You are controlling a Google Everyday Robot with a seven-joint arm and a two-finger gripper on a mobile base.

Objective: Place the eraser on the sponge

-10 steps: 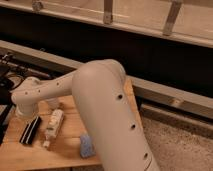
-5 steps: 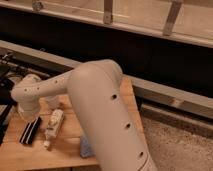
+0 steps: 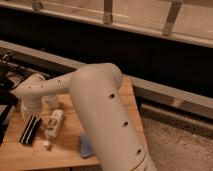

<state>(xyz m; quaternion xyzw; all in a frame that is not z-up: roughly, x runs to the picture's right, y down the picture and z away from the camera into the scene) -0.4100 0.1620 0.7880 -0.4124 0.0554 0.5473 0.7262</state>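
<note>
The dark tool (image 3: 7, 96) hangs by the far left corner of the tabletop (image 3: 65, 152). I cannot tell if it is apart or together (most of it is cut off at the side). The eraser (image 3: 30, 129) lies flat near the left edge, in front of the tool. It is in the same spot as a second ago. Just beside it on the right lies the white tube (image 3: 53, 125), and it has not moved either. Further right, near the front edge, is the sponge (image 3: 86, 145), apart from the eraser. The big pale arm (image 3: 97, 100) has slid a little to the left. It hides more of the sponge now, so only the left part peeks out.
</note>
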